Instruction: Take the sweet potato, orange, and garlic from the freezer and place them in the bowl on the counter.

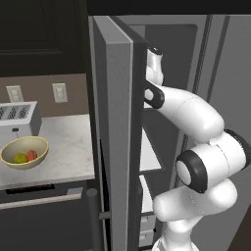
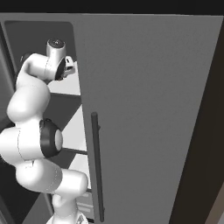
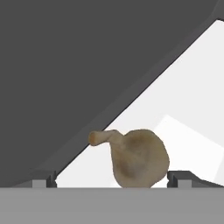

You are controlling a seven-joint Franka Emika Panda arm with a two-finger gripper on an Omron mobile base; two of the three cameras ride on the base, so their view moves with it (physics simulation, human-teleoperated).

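Lighting: even, flat, rendered; no clear light source, no glare.
Left base view: upper cabinets v. dark, near black; counter [image 1: 63, 147] and bowl [image 1: 24, 152] mid-bright, soft shade inside bowl rim. Freezer [image 1: 117, 122] door face plain grey, edge darker.
Right base view: door evenly grey, far right falls to dark brown.
Hand view: beyond the gripper [image 3: 111, 179] fingertips, white shelf [image 3: 183, 118] bright, wall dull grey; garlic [image 3: 138, 159] sharp-ish, slightly soft edges.
No blur, no edge distortion.
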